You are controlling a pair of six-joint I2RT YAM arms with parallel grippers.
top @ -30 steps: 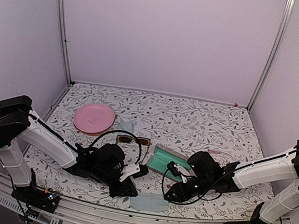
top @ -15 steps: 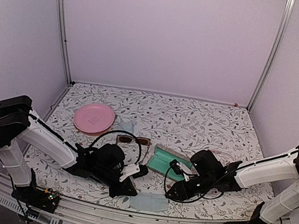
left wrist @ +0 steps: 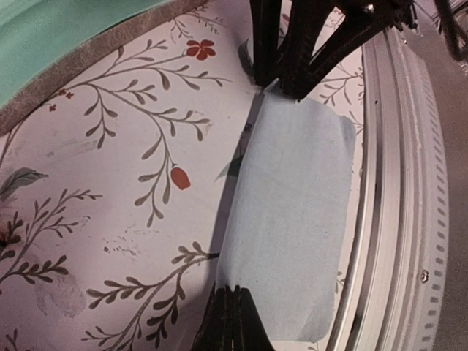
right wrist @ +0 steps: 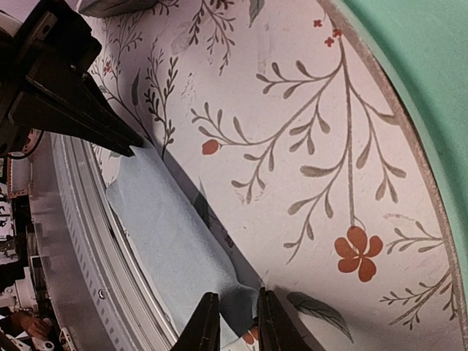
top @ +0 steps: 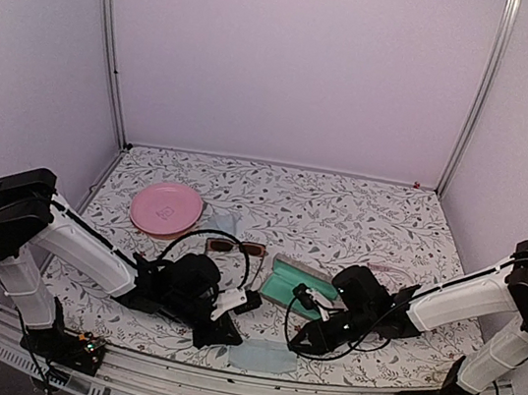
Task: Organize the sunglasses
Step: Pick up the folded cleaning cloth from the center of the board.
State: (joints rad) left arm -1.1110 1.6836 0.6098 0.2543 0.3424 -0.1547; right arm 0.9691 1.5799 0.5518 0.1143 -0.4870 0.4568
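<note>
Floral worktop (top: 342, 209): pale blue cloth (left wrist: 292, 219) pinched shut in left hand (left wrist: 231, 307); right hand (right wrist: 238, 314) narrow, astride its corner; dark-framed sunglasses (top: 237, 247) well apart.

Soft, even light (slight lilac tint); faint shadows, bowed edges.

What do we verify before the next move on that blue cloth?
1. Hold by the left gripper on the pale blue cloth: ok, shut on one end.
2. Hold by the right gripper on the opposite end: not ok, jaws apart with the cloth's corner between them.
3. Cloth free of the front rail: cannot tell, its long edge runs right beside it.
4. State of the case: ok, open with the mint lining up.
5. Place of the dark sunglasses: ok, on the table beyond the case, apart from both grippers.
</note>
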